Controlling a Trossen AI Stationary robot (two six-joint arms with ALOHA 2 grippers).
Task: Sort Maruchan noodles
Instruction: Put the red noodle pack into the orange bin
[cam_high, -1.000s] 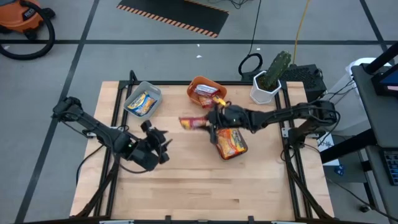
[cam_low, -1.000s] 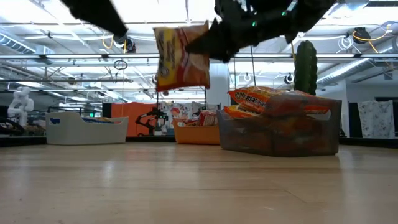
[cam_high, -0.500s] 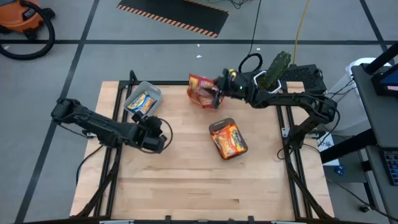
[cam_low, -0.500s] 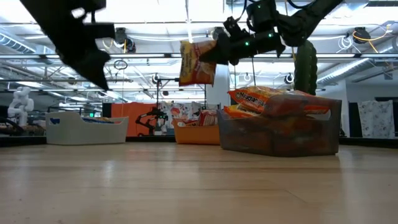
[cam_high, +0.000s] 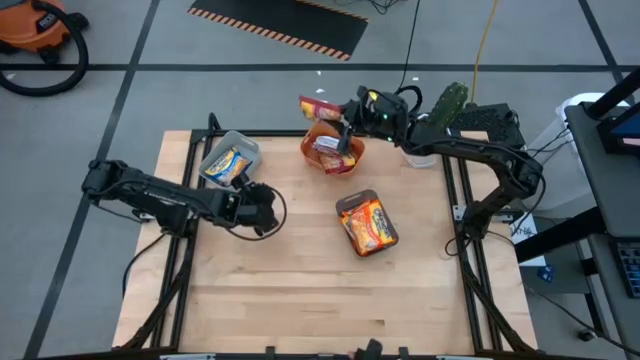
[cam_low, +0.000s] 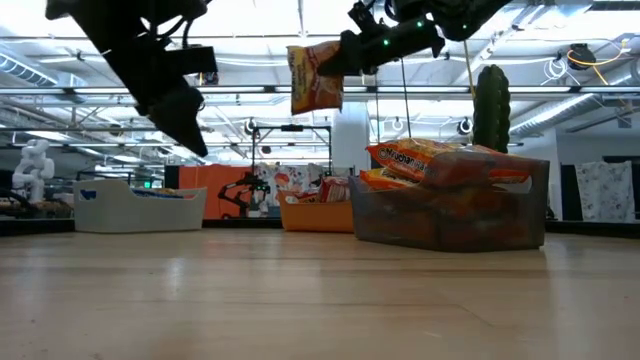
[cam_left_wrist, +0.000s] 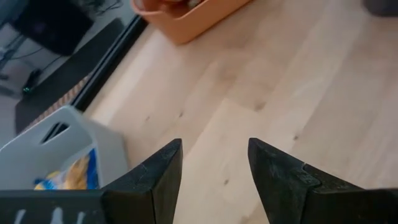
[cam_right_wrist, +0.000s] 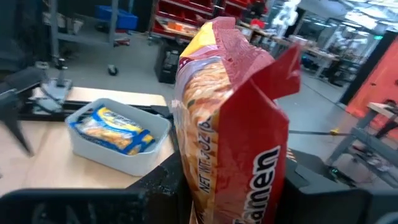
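Observation:
My right gripper (cam_high: 344, 113) is shut on a red-and-white noodle packet (cam_high: 316, 107), held high over the far rim of the orange tray (cam_high: 343, 166). That tray holds more red-and-white packets (cam_high: 328, 148). Orange packets (cam_high: 368, 224) fill a dark clear tray (cam_low: 450, 210) at mid-table. A yellow-and-blue packet (cam_high: 227, 165) lies in the grey tray (cam_high: 243, 143) at the far left. My left gripper (cam_high: 264, 208) hovers open above bare wood near the grey tray, its fingers (cam_left_wrist: 155, 177) apart. My right gripper pinches the red-and-white packet between its two fingers at one end (cam_low: 338, 60), coming level from the table's right side. The packet is lifted clear and hangs down beside the fingers (cam_low: 362, 50). In the wrist view it stands edge-on, its crimped end (cam_right_wrist: 231, 38) away from the gripper.
A cactus in a white pot (cam_high: 432, 135) stands at the far right corner, close behind my right arm. Black frame rails (cam_high: 462, 215) run along the table's sides. Bare wood (cam_high: 330, 300) spreads across the near half of the table.
My right gripper has carried the red-and-white packet from above mid-table toward the far edge and upward; it now hangs over the orange tray. My left gripper has moved a little toward the far edge and down, turning about.

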